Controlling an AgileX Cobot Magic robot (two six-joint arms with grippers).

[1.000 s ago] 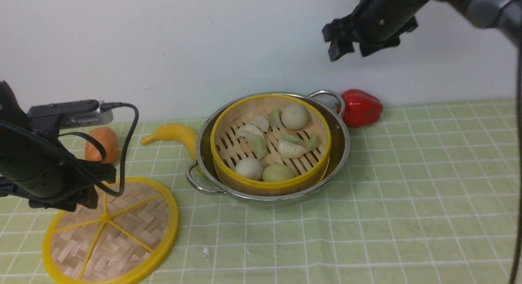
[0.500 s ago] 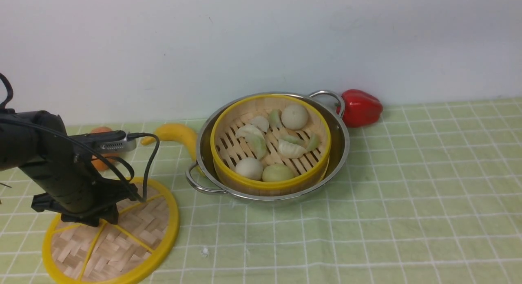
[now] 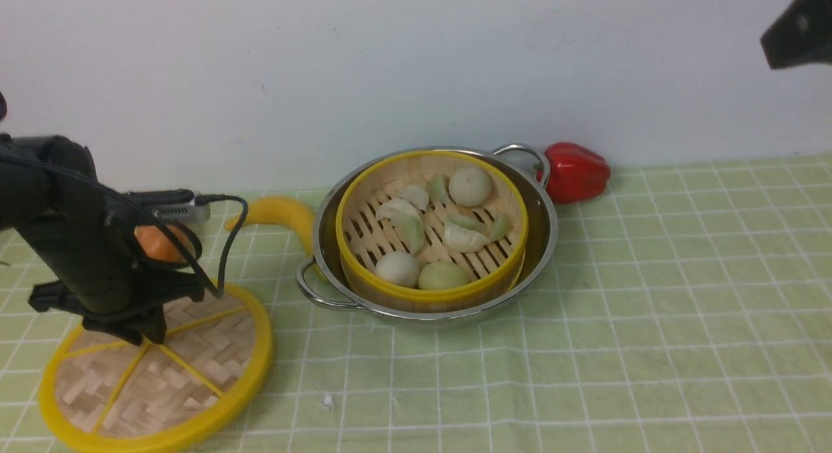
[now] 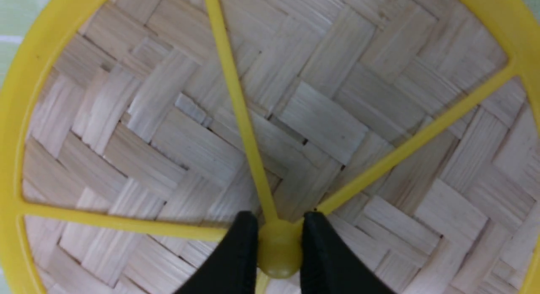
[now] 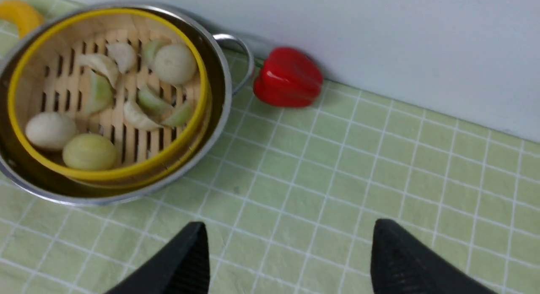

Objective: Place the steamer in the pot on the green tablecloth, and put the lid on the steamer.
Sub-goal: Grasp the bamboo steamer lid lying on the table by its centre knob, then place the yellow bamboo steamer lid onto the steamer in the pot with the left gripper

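Observation:
The steamer [image 3: 432,229], a yellow-rimmed bamboo basket with white and pale green dumplings and buns, sits inside the shiny pot [image 3: 545,229] on the green tablecloth [image 3: 650,310]. The lid [image 3: 195,368], a flat woven disc with yellow spokes, lies at the front left. My left gripper [image 3: 140,336] points down onto its centre. In the left wrist view the gripper [image 4: 278,220] has both black fingers pressed against the lid's yellow knob [image 4: 279,252], shut on it. My right gripper [image 5: 287,233] hangs open and empty above bare cloth, right of the pot [image 5: 221,95] and steamer [image 5: 55,91].
A red pepper [image 3: 575,170] lies by the wall just behind the pot's far handle. A banana [image 3: 279,216] touches the pot's left side, and an orange fruit [image 3: 159,242] sits behind the left arm. The white wall runs close behind them all.
My left gripper came down onto the lid's centre and closed on the knob, and the lid slid a little leftward. The right arm pulled up and away to the top right.

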